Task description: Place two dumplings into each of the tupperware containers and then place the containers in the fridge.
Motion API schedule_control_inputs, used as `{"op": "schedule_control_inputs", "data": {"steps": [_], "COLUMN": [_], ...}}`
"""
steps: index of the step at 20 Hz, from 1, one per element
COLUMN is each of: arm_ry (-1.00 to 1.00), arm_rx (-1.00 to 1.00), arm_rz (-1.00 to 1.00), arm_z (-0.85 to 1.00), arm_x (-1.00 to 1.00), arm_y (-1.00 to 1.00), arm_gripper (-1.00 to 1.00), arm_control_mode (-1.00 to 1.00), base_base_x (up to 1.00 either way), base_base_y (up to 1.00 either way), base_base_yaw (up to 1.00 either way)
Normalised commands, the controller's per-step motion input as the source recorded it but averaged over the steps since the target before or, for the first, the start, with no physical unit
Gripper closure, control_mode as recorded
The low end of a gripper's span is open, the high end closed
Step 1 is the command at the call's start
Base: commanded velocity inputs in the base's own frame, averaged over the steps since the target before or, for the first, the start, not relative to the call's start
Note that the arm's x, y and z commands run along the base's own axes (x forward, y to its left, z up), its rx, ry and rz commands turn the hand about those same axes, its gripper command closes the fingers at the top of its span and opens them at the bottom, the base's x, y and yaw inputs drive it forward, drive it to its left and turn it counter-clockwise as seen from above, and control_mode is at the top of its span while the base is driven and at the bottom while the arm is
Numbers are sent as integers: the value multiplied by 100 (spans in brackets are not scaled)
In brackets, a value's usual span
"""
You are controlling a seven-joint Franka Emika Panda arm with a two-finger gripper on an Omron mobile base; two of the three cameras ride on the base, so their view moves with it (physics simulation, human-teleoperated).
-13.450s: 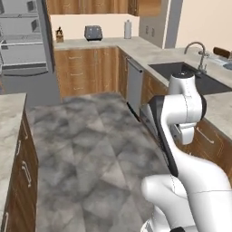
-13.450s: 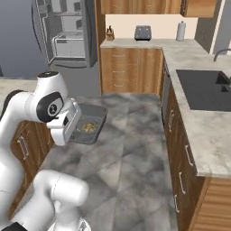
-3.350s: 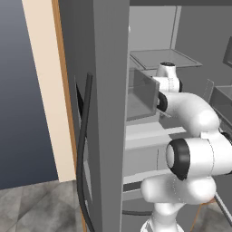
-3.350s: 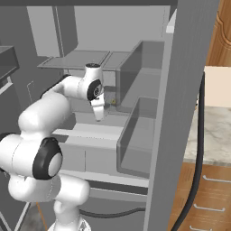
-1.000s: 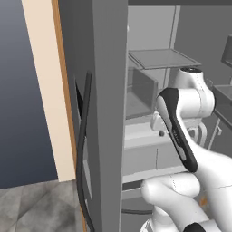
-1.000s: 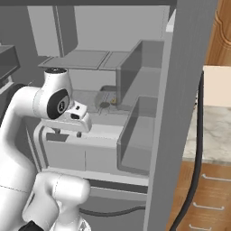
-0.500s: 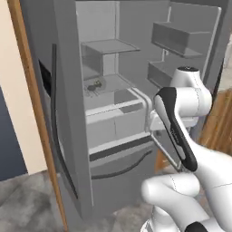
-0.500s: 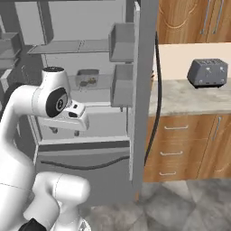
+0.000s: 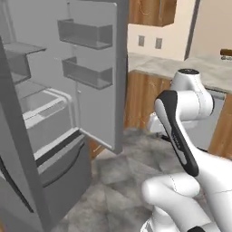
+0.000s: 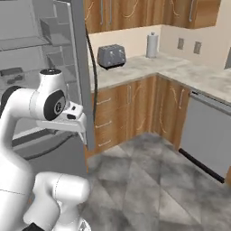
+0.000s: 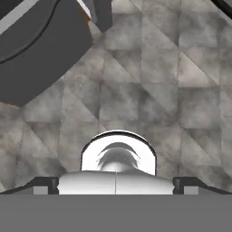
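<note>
Pincer (image 11: 116, 182) spread wide and empty over the kitchen floor (image 11: 181, 90) beside the open fridge (image 9: 45, 136), where a dark shape on a shelf (image 10: 27, 77), perhaps one of the tupperware containers (image 10: 11, 71), suggests the stowing is largely done.

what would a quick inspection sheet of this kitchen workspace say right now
surface: grey marbled stone floor, bare where visible
job's things: tall grey steel fridge stands open, pale shelves and door bins showing; a small dark box-like shape sits on a shelf, too blurred to identify
clutter: grey toaster and white paper roll on the beige stone counter
grippers: open and empty; white arm folded beside the fridge
cables: none visible
surroundings: wooden cabinets, steel dishwasher
</note>
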Motion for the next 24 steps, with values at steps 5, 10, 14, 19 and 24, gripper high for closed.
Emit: {"op": "schedule_control_inputs", "data": {"steps": [5, 10, 14, 19, 24], "arm_ry": [0, 0, 0, 0, 0], "arm_rx": [0, 0, 0, 0, 0], "arm_rz": [0, 0, 0, 0, 0], "arm_z": [0, 0, 0, 0, 0], "arm_x": [0, 0, 0, 0, 0], "arm_y": [0, 0, 0, 0, 0], "arm_gripper": [-100, -100, -100, -100, -100], "arm_control_mode": [100, 100, 100, 100, 100], "base_base_x": [-32, 0, 51, 93, 71], "base_base_y": [15, 49, 77, 45, 3], "base_base_yaw": [-93, -76, -46, -43, -63]}}
